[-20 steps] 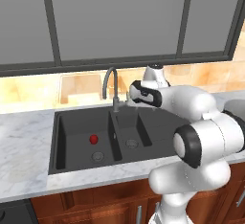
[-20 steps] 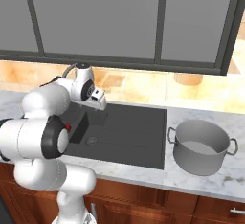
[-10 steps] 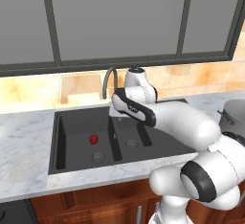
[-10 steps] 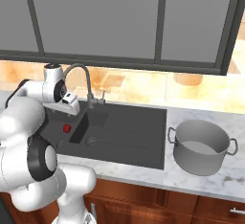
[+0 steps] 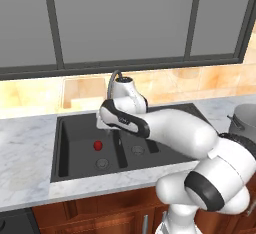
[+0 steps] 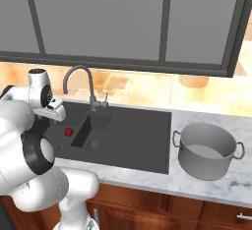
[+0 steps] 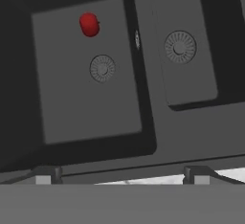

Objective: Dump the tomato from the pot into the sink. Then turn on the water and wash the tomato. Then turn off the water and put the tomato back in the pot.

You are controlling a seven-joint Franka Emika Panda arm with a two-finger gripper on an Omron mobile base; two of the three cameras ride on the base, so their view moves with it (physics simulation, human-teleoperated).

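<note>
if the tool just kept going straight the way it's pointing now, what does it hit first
Probably the bare floor of the sink's wide basin. The open tool looks down into it; the tomato and drain lie farther ahead, though depth is unclear.

Red tomato (image 7: 89, 24) (glossy) lies in sink (image 5: 75, 128); pot (image 6: 206, 150) upright.

No readable text, labels, brands, numbers or signs anywhere in these views.
</note>
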